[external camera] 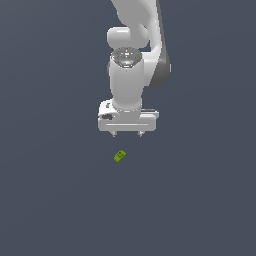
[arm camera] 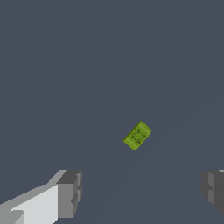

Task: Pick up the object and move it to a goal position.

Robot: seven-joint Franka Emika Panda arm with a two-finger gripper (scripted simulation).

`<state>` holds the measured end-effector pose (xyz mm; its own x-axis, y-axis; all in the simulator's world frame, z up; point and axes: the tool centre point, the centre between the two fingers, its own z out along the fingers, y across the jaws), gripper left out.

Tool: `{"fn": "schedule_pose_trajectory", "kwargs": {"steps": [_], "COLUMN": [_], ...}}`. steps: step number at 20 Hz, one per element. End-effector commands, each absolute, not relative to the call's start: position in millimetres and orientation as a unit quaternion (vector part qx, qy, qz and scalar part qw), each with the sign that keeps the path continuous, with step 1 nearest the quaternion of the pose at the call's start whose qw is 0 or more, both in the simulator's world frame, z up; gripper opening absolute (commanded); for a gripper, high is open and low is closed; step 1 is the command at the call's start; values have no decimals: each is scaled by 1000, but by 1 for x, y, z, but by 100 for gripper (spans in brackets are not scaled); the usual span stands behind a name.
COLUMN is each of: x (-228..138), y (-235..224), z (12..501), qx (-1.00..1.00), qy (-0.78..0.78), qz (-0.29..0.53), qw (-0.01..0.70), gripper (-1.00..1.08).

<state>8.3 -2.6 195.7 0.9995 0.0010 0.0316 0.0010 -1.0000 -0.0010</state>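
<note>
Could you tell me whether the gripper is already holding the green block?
No, the green block lies apart from the open gripper, whose fingers touch nothing.

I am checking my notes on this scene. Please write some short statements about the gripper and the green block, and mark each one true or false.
1. The gripper is open. True.
2. The gripper holds the green block. False: the block lies apart from it, ungrasped.
3. The block has a darker mark on its top face. True.
4. Two green blocks are in the scene. False: only one shows.
5. In the wrist view the block touches a gripper finger. False: it lies clear of both.
</note>
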Motion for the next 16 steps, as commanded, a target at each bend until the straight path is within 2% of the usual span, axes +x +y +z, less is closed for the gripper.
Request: {"fn": "schedule_pose_trajectory", "kwargs": {"steps": [1,10,16], "x": [8,2,2], "y": [-3,20,19], "z": [196,200,200], "qx": [-1000,-1000,-1000], "qy": [0,-5,-6], "qz": [-16,-6,-6], "qw": [1,7,7], "gripper": [100,100,100]}}
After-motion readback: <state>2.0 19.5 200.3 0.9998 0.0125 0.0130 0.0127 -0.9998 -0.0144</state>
